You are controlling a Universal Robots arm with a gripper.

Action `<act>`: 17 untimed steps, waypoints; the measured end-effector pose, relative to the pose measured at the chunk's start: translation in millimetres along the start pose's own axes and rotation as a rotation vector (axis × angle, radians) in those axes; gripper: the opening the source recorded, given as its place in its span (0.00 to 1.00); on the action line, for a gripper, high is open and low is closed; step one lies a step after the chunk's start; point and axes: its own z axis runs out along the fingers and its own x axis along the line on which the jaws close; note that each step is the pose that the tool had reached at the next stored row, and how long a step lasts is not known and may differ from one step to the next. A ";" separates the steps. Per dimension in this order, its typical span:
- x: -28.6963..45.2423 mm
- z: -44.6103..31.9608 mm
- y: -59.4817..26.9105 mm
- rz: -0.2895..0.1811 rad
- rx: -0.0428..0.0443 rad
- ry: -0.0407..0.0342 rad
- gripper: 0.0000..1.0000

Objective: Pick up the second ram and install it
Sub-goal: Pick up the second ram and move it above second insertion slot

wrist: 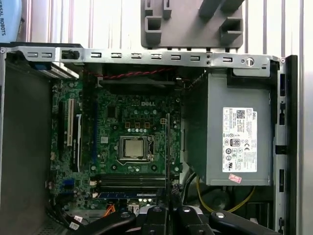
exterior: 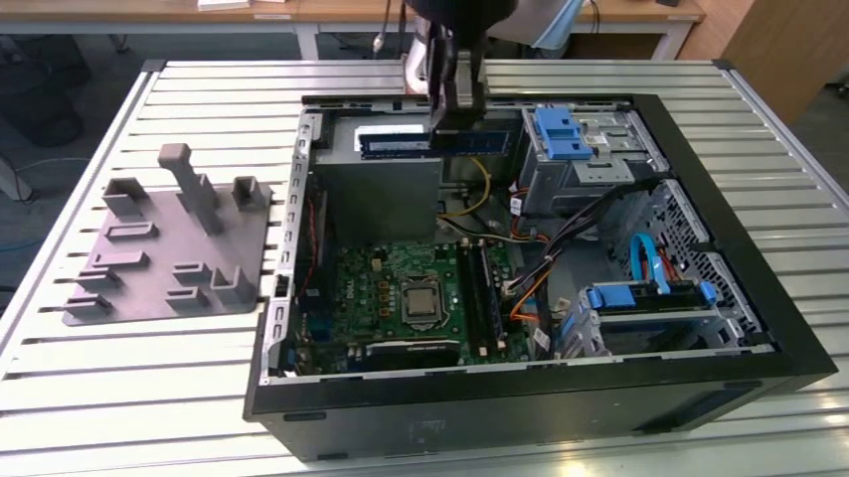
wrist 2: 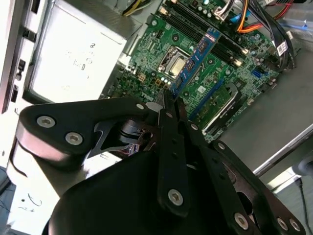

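Note:
My gripper point(exterior: 451, 121) hangs over the far side of the open computer case point(exterior: 743, 368), above the grey power supply point(exterior: 378, 174). It is shut on the second ram point(exterior: 480, 140), a thin dark-blue stick that lies level in the fingers. In the second wrist view the ram point(wrist 2: 198, 56) sticks out from the closed fingertips point(wrist 2: 166, 105), over the motherboard point(wrist 2: 161, 54). In the first wrist view the ram point(wrist: 167, 142) shows edge-on as a thin line beside the processor socket point(wrist: 133, 148). The dark memory slots point(exterior: 480, 293) run beside the socket point(exterior: 421, 303).
A grey plastic tray point(exterior: 173, 243) with upright pegs lies on the slatted table point(exterior: 119, 397) at the exterior view's left of the case. Inside the case are blue drive brackets point(exterior: 562, 134), cable bundles point(exterior: 584, 224) and a drive cage point(exterior: 650, 303).

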 end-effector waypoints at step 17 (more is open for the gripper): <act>24.0 29.7 -6.9 0.094 0.0055 -0.0031 0.14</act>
